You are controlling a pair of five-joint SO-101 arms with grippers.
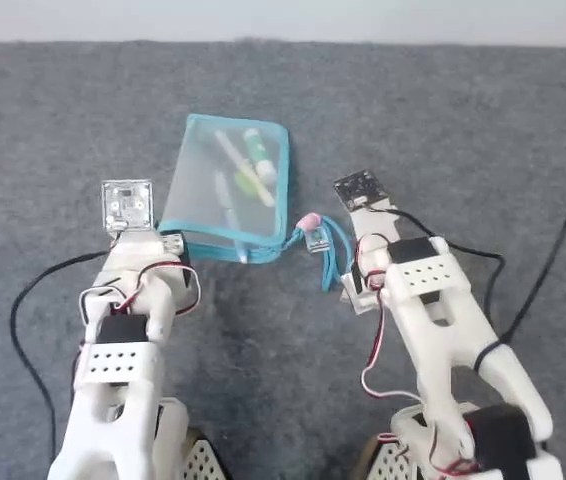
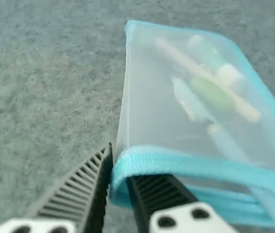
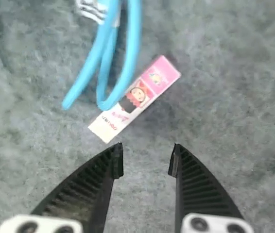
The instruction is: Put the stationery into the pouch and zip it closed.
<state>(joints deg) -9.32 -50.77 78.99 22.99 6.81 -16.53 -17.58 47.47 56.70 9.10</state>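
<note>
A translucent pouch [image 1: 225,195] with teal trim lies flat on the grey carpet, holding stationery [image 1: 245,165]: a pale pen, a green-capped stick and other small pieces. In the left wrist view the pouch [image 2: 176,126] and stationery [image 2: 210,85] are close up. My left gripper [image 2: 119,182] is shut on the pouch's teal zipper-edge corner, and it meets that near left corner [image 1: 170,241] in the high view. A blue cord [image 3: 111,53] with a pink tag [image 3: 135,99] trails from the pouch's other near corner. My right gripper [image 3: 146,158] is open just short of the tag, with nothing between its fingers.
Grey carpet [image 1: 463,120] covers the table all around the pouch. Black cables [image 1: 553,260] run along both arms' outer sides. The blue cord [image 1: 333,255] loops on the carpet beside the right arm [image 1: 423,290].
</note>
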